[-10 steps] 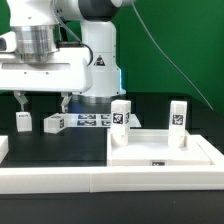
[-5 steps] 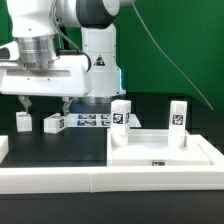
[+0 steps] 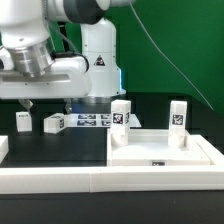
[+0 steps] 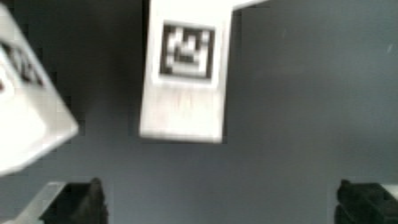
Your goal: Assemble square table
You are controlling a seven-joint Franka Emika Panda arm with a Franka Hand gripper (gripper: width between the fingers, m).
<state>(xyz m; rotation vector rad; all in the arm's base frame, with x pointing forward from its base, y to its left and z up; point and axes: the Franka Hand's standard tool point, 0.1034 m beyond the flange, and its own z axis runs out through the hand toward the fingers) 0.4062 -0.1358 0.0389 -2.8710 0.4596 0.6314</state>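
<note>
The square table top (image 3: 160, 152), a white rimmed tray, lies at the exterior view's right. Two tagged white legs (image 3: 121, 115) (image 3: 178, 115) stand upright at its far corners. Two more leg blocks (image 3: 22, 121) (image 3: 54, 123) lie loose on the black table at the left. My gripper (image 3: 50, 103) hangs open above these loose legs and touches nothing. In the wrist view a tagged leg (image 4: 187, 70) lies below the open gripper (image 4: 222, 203), with part of another block (image 4: 27, 100) beside it. Nothing is between the fingers (image 4: 75, 200).
The marker board (image 3: 90, 120) lies flat to the right of the loose legs, at the robot's base. Long plain white rails (image 3: 50, 182) run along the table's front edge, with another piece at the far left (image 3: 3, 148).
The hand has shifted slightly toward the exterior view's right and tilted a little. The jaws stayed open; no part moved.
</note>
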